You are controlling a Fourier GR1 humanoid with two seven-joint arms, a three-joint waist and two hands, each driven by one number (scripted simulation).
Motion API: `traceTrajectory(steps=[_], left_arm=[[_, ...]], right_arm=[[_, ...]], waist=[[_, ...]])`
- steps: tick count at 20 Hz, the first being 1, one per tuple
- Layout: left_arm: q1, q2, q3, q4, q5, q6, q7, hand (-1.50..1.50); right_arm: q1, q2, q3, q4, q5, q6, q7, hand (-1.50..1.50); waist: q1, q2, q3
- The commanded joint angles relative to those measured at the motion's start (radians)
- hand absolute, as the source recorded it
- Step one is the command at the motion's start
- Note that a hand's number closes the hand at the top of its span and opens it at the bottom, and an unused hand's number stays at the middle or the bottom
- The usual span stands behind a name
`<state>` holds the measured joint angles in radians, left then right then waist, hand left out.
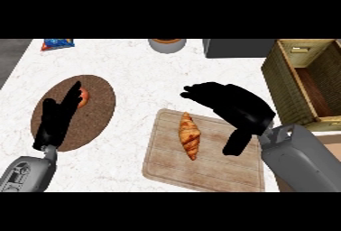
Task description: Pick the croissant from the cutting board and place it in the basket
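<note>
A golden-brown croissant [189, 135] lies lengthwise on the pale wooden cutting board [213, 169] in the middle of the counter. My right hand [236, 109] hovers just to its right and above it, fingers relaxed and pointing left, thumb hanging down beside the croissant, nothing held. The woven basket [282, 76] stands at the right edge, its inside showing bare. My left hand [58, 116] rests open at the left, fingers straight and pointing up, over a brown round mat.
A brown round mat [93, 122] lies at the left with an orange-red fruit [83, 98] partly hidden behind my left hand. At the back are a blue snack bag [57, 43], a round bowl [166, 45] and a dark grey box [236, 48].
</note>
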<state>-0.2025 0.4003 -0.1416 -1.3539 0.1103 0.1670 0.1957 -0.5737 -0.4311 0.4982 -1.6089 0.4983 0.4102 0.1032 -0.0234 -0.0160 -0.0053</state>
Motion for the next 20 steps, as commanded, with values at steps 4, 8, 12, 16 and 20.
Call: traceTrajectory(steps=[4,8,12,16,20], left_arm=[[-0.031,-0.032,0.004,0.019,-0.018,0.004,0.003,0.00],[-0.021,-0.019,0.047,0.032,-0.021,-0.030,-0.018,0.00],[-0.003,-0.072,0.017,-0.054,-0.074,-0.017,0.043,0.00],[-0.010,-0.056,0.067,-0.004,-0.059,-0.067,-0.011,0.00],[0.029,-0.077,0.064,-0.080,-0.078,-0.063,0.039,0.00]], right_arm=[[-0.057,0.023,-0.019,-0.171,-0.180,0.366,0.317,-1.50],[-0.008,0.033,-0.105,-0.245,-0.240,0.447,0.429,-1.50],[0.057,0.109,-0.115,-0.308,-0.177,0.428,0.476,-1.50],[0.012,0.122,-0.133,-0.205,-0.044,0.343,0.331,-1.50],[0.118,0.164,-0.077,-0.311,0.039,0.317,0.386,-1.50]], waist=[[0.013,0.011,0.004],[0.019,0.014,0.005],[0.024,0.015,0.005],[0.028,0.017,0.005],[0.025,0.014,0.005]])
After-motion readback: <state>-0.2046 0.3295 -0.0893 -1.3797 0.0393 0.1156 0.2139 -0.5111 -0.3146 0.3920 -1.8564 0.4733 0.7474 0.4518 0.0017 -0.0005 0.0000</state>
